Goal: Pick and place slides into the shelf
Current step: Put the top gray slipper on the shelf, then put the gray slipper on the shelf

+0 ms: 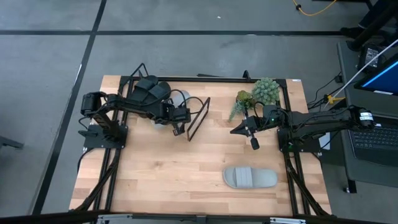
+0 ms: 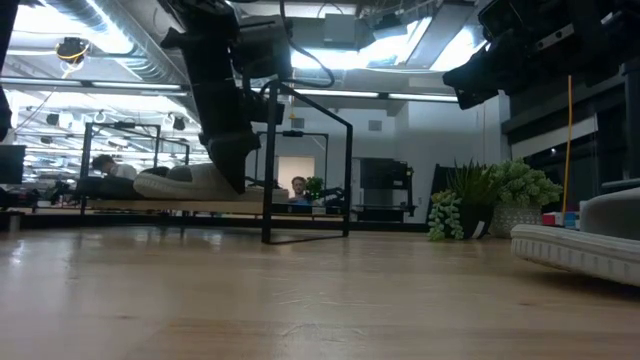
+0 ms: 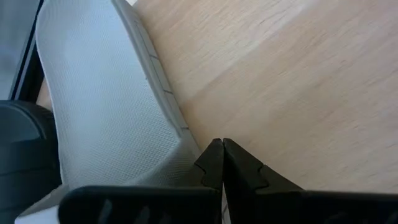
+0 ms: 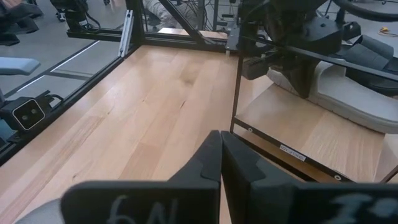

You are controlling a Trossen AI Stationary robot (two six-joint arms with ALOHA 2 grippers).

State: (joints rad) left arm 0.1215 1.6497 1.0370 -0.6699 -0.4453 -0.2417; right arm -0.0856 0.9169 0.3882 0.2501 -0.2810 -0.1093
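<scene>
High view first: my left gripper (image 1: pixel 180 118) sits over the shelf (image 1: pixel 198 118), near its inner wire end loop, with my left arm stretched across the two black slides (image 1: pixel 148 91) that lie on the shelf's far part. A light grey slide (image 1: pixel 180 98) shows only as a pale sliver beside my wrist, just next to the black pair and also on the shelf board.

Left wrist view puts that grey slide (image 3: pixel 106 106) right beside my fingertips (image 3: pixel 214 163), its textured side wall running up to them. My two fingers are pressed together with nothing between them; the slide lies alongside, not in my grasp, resting on the light plank.

Low view shows the grey slide (image 2: pixel 195 182) lying flat on the shelf board (image 2: pixel 150 207), my dark left arm coming down just in front of it, and the black end loop (image 2: pixel 307 165) standing upright beside it.

The second grey slide (image 1: pixel 250 178) lies on the bare tabletop (image 1: pixel 161 168), well apart from the shelf and toward the table's near edge, sole down.

My right gripper (image 1: pixel 252 132) hangs above the tabletop between the shelf and the small potted plant (image 1: pixel 259 93), nearer the plant. Right wrist view shows its fingers (image 4: pixel 210 163) closed against each other and empty, pointing toward the shelf's end loop (image 4: pixel 239 74).
</scene>
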